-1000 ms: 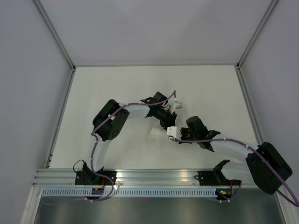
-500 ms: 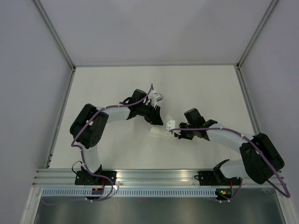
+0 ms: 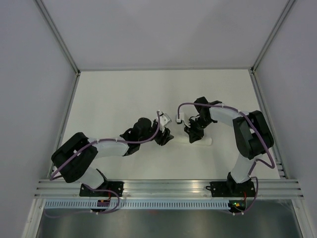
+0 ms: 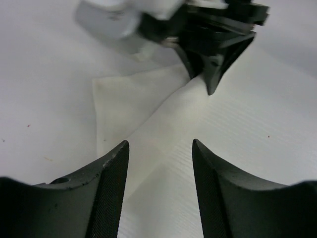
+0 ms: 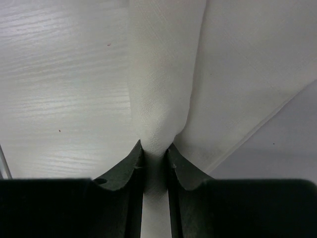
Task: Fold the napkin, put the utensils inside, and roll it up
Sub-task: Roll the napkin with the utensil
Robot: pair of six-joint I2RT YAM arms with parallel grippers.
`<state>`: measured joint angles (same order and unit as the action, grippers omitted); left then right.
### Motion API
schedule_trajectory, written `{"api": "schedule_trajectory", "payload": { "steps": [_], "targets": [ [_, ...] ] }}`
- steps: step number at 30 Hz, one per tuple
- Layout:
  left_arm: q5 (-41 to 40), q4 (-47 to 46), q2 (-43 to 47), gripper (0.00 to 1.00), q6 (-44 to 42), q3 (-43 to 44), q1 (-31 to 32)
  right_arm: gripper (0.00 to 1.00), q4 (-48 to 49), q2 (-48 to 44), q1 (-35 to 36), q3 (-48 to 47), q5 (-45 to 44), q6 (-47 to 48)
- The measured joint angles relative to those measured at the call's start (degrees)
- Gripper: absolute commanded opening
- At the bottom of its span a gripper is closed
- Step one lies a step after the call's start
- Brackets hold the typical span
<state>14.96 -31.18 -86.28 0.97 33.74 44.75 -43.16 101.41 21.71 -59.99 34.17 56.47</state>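
The white napkin lies as a narrow folded strip on the white table, just right of centre. My right gripper is shut on a bunched fold of the napkin, which runs up out of the jaws. My left gripper is open and empty just left of the strip. In its wrist view the open jaws hover over the flat cloth, and the right gripper stands at the cloth's far end. No utensils are in view; they may be hidden in the cloth.
The table is white with grey walls on three sides. A metal rail runs along the near edge by the arm bases. Both arms bend in toward the middle.
The left arm has drawn back toward the near left and risen. The right arm has swung its elbow away from the near edge and slightly left. The napkin strip is still held by the right gripper.
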Motion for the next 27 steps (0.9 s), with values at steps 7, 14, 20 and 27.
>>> {"api": "schedule_trajectory", "payload": {
  "steps": [7, 14, 20, 27],
  "targets": [
    [-12.5, -4.4, -2.3, 0.66, -11.0, 0.0, 9.7, 0.22, -10.3, 8.7, -2.0, -9.0, 3.7, 1.0],
    [-19.3, -4.7, -12.7, 0.72, -24.1, 5.2, 14.7, 0.22, -15.5, 13.1, -2.6, -13.3, 6.0, 1.0],
    [-19.9, -4.4, -17.2, 0.72, -31.9, 8.4, 15.8, 0.22, -17.0, 14.5, -2.9, -14.2, 6.9, 0.8],
    [-17.6, 1.0, -20.1, 0.65, -36.7, 12.9, 15.8, 0.23, -18.1, 15.5, -3.1, -15.1, 7.4, 0.8]
  ]
}}
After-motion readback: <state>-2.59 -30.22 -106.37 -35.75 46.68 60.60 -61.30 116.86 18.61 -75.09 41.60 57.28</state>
